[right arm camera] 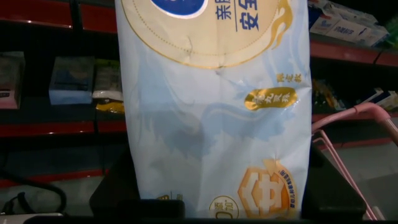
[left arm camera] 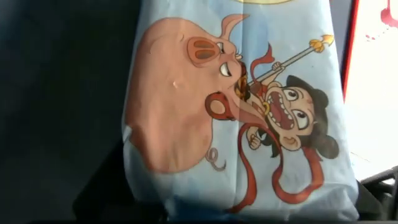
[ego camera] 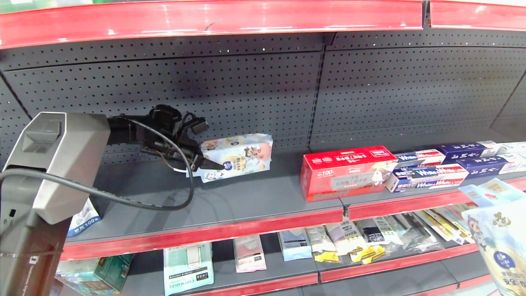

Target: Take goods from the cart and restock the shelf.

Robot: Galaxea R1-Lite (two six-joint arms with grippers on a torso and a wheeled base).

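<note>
A pale blue wipes pack point(ego camera: 238, 157) with cartoon figures lies on the grey middle shelf point(ego camera: 246, 201), close to the pegboard back wall. My left gripper point(ego camera: 206, 165) reaches in from the left and is shut on that pack's left end. In the left wrist view the pack point(left arm camera: 236, 106) sits close between the dark fingers point(left arm camera: 102, 190). A second, similar pack point(ego camera: 499, 242) is at the lower right, in front of the shelves. In the right wrist view this pack point(right arm camera: 214, 118) stands upright with my right gripper point(right arm camera: 224, 208) shut on its lower end.
A red box point(ego camera: 345, 172) stands on the shelf right of the first pack, then blue-and-white boxes point(ego camera: 427, 174). Bare shelf lies between pack and red box. Small packets point(ego camera: 353, 242) line the lower shelf. A pink cart frame point(right arm camera: 354, 124) is below right.
</note>
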